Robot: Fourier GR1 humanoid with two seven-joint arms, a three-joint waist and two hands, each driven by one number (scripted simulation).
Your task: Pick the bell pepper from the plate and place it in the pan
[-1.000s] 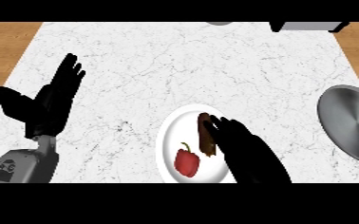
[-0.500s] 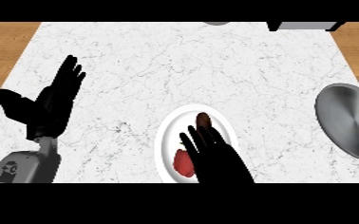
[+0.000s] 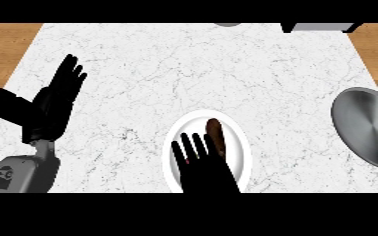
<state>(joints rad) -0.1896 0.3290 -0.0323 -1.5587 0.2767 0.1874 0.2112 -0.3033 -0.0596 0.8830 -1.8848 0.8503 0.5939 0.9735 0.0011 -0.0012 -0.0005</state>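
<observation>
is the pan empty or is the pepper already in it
Empty, as far as it shows. The grey pan at the right edge shows only bare metal, and the right hand covers the bell pepper on the plate.

- flat, even, bright light over the white marble counter [image 3: 192, 75]; no visible source
- hardly any cast shadows; black hands read as plain silhouettes
- soft sheen on the grey pan [image 3: 358, 125]; no harsh glare
- no edge warp visible

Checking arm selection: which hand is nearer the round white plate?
Right. The black right hand is directly over the round white plate, fingers straight, covering part of it. The black left hand rests open near the view's left edge, well clear of the plate.
</observation>
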